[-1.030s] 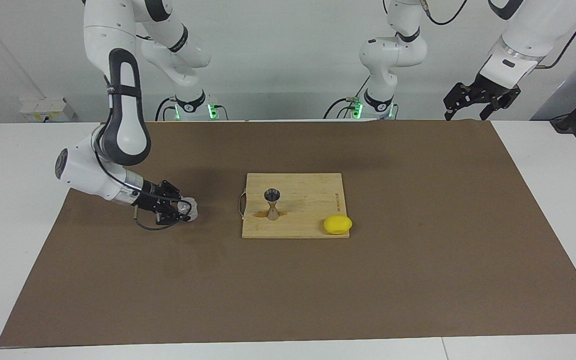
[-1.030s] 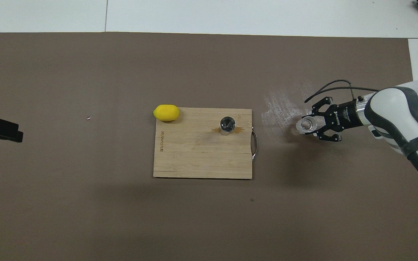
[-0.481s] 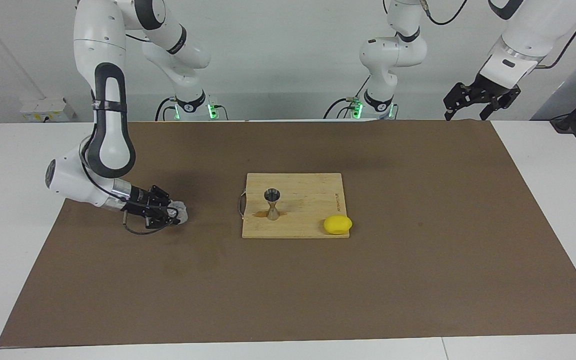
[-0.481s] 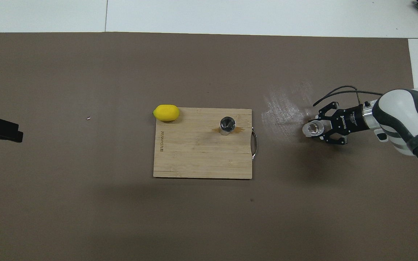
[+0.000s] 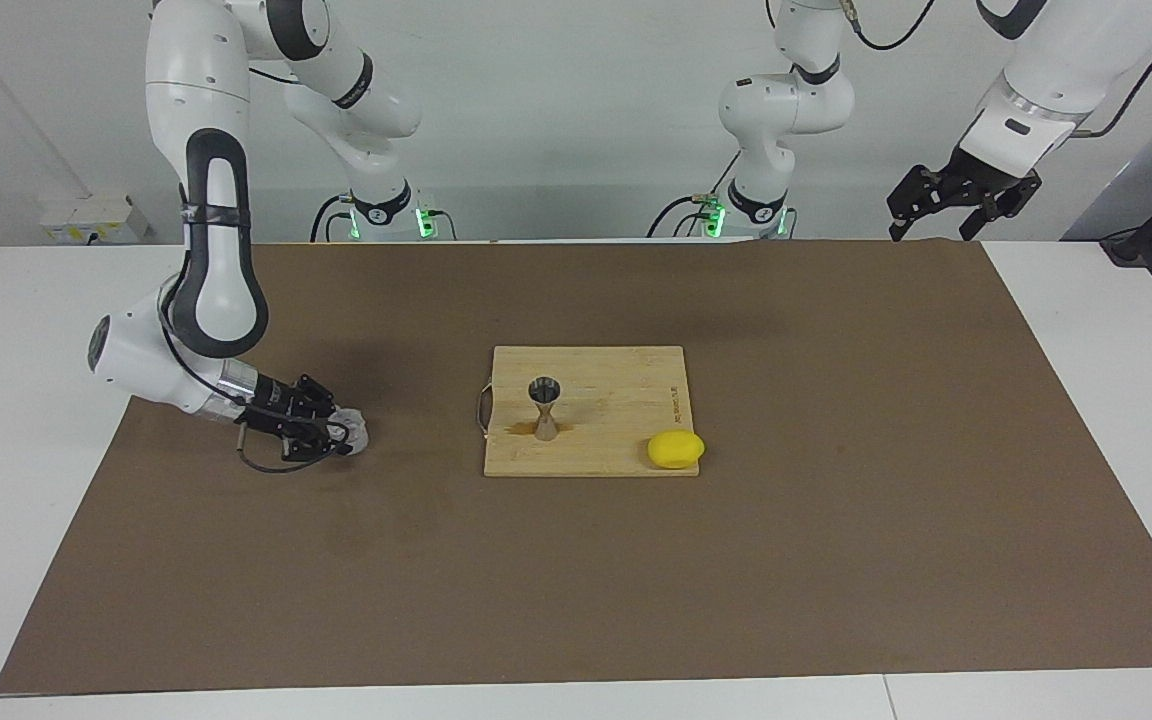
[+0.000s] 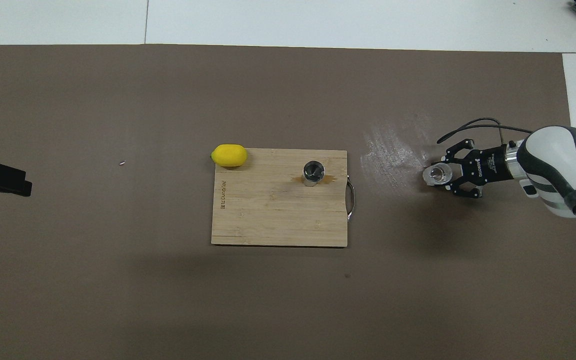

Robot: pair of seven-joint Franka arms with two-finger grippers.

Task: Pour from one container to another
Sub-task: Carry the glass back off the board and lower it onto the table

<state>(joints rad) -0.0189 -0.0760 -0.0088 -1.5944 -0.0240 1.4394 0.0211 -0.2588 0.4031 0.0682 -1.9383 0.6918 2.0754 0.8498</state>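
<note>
White walls back a white table covered by a broad brown mat (image 5: 836, 520), and at its middle lies a pale rectangular wooden cutting board (image 5: 616, 440) with a thin metal handle on the edge toward the right arm's end. On the board stands the small silvery-grey hourglass-shaped metal jigger (image 5: 544, 407), upright with its open cone facing up; a brownish smear marks the wood at its foot. A yellow lemon (image 5: 676, 449) rests at the board's corner farthest from the robots, toward the left arm's end, almost wholly on the board and only slightly over its edge. The right gripper (image 5: 341, 432) is low over the mat, well apart from the board toward the right arm's end, with its wrist slanting downward. Its fingers sit around the small clear thick-walled glass cup (image 6: 439, 174), which stands upright at the mat, mouth up; the fingers are at the glass, though whether they press it or have just slackened cannot be told. A pale smeared patch shows on the mat between cup and board. The left gripper (image 5: 941, 215) waits in the air over the middle of the mat's edge at the left arm's end, fingers spread open and holding nothing.
</note>
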